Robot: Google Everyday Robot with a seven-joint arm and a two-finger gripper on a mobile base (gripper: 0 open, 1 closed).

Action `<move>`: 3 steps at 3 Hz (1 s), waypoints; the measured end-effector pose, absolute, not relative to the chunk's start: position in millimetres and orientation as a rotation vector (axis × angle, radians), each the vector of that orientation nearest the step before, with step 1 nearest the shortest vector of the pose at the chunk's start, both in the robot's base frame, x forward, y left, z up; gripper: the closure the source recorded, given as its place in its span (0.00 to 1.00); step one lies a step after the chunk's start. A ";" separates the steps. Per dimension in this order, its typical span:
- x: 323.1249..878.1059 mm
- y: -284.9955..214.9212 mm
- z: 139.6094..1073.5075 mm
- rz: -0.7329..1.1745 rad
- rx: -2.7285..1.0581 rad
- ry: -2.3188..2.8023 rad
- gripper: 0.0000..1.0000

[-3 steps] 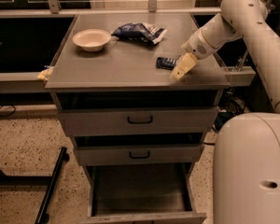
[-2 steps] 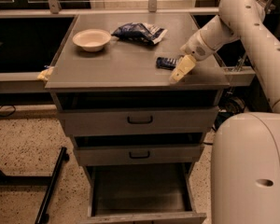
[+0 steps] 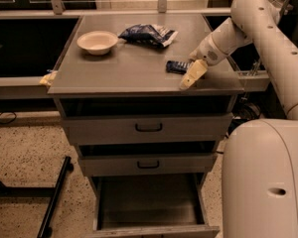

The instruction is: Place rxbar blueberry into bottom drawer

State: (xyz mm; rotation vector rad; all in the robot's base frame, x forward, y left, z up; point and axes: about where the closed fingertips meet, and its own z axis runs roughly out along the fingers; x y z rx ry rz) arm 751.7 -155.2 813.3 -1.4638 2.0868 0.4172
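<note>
The rxbar blueberry (image 3: 175, 66), a small dark navy bar, lies flat on the grey cabinet top (image 3: 129, 68) near its right front corner. My gripper (image 3: 191, 75) comes in from the right on the white arm (image 3: 248, 19) and rests at the bar's right end, touching or just over it and hiding that end. The bottom drawer (image 3: 149, 200) is pulled open below, and its grey floor shows nothing on it.
A cream bowl (image 3: 97, 41) and a blue-and-white snack bag (image 3: 148, 33) sit at the back of the cabinet top. The two upper drawers (image 3: 149, 128) are nearly closed. My white base (image 3: 265, 182) stands right of the drawers. A black stand leg (image 3: 54, 202) lies on the floor at the left.
</note>
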 end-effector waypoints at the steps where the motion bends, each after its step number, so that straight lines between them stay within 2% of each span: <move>1: 750.7 -159.9 811.5 0.411 -1.463 2.109 0.41; 3: 750.5 -159.9 828.5 0.411 -1.463 2.109 0.90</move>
